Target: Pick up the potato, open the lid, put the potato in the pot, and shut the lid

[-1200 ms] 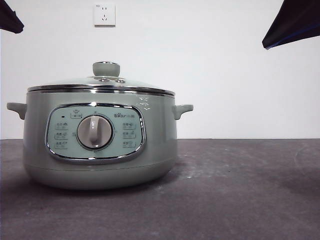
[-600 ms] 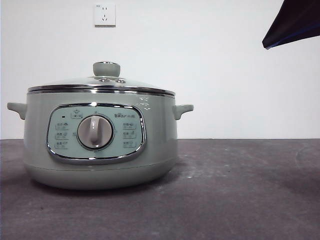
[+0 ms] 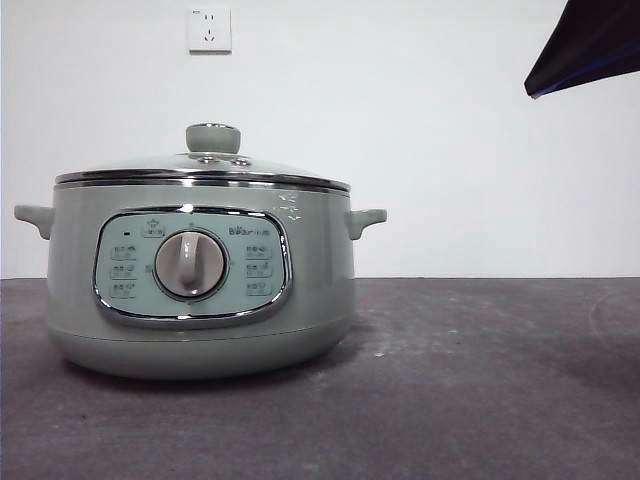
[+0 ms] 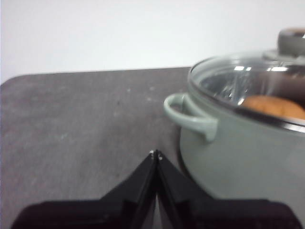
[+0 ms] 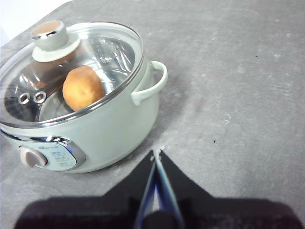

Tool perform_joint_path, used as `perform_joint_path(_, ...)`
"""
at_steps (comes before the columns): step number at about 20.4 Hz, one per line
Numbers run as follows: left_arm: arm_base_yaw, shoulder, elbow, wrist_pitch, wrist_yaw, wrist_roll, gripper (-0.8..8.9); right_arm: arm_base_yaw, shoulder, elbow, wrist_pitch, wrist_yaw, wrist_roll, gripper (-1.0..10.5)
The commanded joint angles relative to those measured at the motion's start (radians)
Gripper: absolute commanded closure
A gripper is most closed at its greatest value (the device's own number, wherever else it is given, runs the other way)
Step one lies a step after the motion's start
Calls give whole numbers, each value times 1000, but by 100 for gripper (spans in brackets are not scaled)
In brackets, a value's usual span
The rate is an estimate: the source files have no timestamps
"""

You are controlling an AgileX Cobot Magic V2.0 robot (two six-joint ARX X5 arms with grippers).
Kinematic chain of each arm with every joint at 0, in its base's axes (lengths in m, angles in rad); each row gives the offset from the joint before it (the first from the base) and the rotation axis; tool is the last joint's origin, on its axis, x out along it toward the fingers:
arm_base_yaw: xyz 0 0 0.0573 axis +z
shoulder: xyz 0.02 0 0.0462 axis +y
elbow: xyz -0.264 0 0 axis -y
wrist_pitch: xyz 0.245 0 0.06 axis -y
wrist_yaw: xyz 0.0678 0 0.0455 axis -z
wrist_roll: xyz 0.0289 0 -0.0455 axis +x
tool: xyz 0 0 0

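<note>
The pot [image 3: 200, 275] stands on my desk [image 3: 480, 380] toward its left side, with the lid [image 5: 71, 71] seated flat on its rim, knob up. Through the glass I see the potato [image 5: 83, 87] lying inside on the pot's floor; it looks roundish from above, so I cannot tell its long axis. My left tool [image 4: 156, 154] hangs beside the pot's handle, jaws pressed together and empty. My right tool [image 5: 157, 152] is likewise closed on nothing, above bare desk near the other handle.

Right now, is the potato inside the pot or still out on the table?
Inside: the potato shows through the closed glass lid of the pot.
</note>
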Motion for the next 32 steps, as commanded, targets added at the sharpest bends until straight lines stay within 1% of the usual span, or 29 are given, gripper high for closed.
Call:
perform_joint_path(1,6,-3,-16,-25,3,2,816,0,-1,-3,6,5,10,946)
perform_joint_path(3,7,-3,-16,-54,0,2,816,0,-1,-3,6,4,10,946)
perform_joint_path(5,7,-3,-16,-62,0,-23,816,0,-1,-3,6,4,10,946)
perform_joint_path(21,7,-3,-16,-62,-3,-22,816,0,-1,-3,6,4,9,946)
perform_joint_path(24,7,-3,-16,-62,-3,-22,816,-9,-40,-3,2,8,-130,946)
perform_joint_path(25,7,-3,-16,-62,-3,-22,816,-26,-71,-6,4,4,-193,946)
perform_joint_path(26,7,-3,-16,-62,-3,-22,816,-47,-98,-13,7,-3,-225,946)
perform_joint_path(27,7,-3,-16,-62,-3,-22,816,-80,-133,-27,8,-16,-242,946)
perform_joint_path(30,7,-3,-16,-62,-3,-22,816,-249,-274,-115,24,-151,-254,946)
perform_joint_path(32,7,-3,-16,-62,-3,-22,816,-373,-368,-198,74,-233,-262,946)
